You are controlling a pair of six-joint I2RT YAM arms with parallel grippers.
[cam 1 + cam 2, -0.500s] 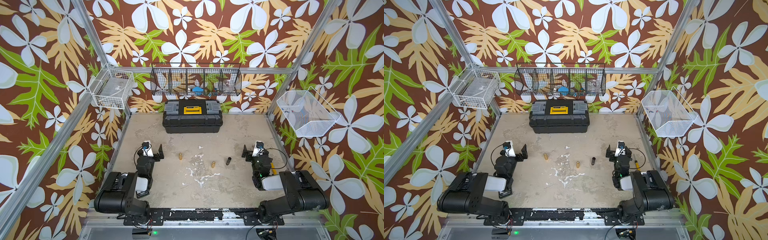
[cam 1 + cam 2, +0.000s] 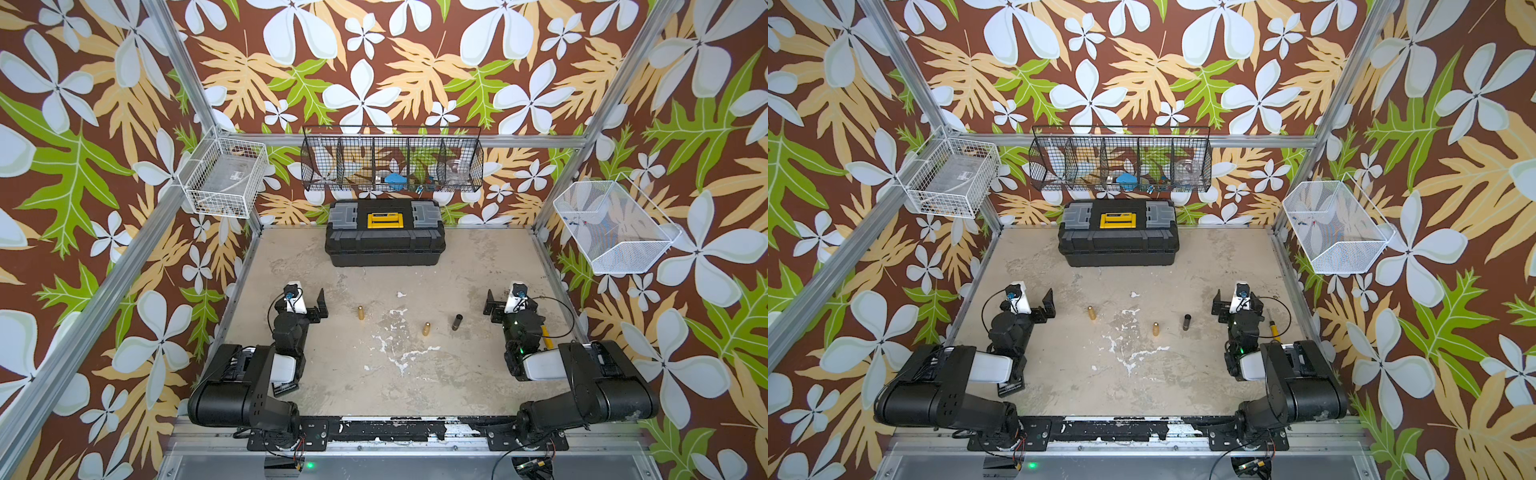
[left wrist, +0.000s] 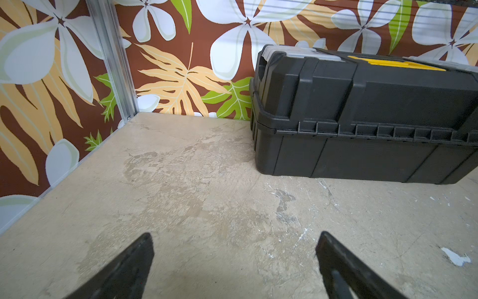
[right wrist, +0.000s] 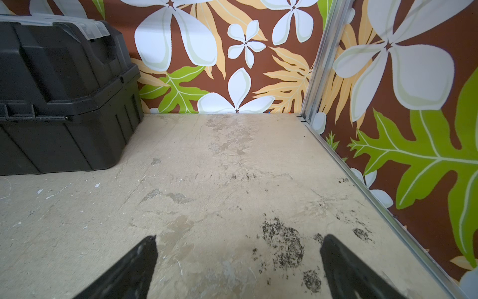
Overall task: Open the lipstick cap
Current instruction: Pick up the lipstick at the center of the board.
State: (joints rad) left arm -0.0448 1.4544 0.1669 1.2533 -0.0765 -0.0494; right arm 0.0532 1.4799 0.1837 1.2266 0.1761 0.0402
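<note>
Jaws of my left gripper [image 3: 235, 234] and my right gripper [image 4: 239, 236] are spread wide and pinch nothing, over the table [image 2: 478, 266]. Between my 2 arms stand 3 small tubes (all upright, none touching): the left gold lipstick [image 2: 360, 312], the middle gold lipstick [image 2: 425, 328], and near it the dark tube [image 2: 457, 322]. A black toolbox [image 2: 384, 249] sits at the far wall.

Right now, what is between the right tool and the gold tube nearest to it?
A black tube sits between the right tool and that gold tube, touching neither. Both top views show it.
</note>
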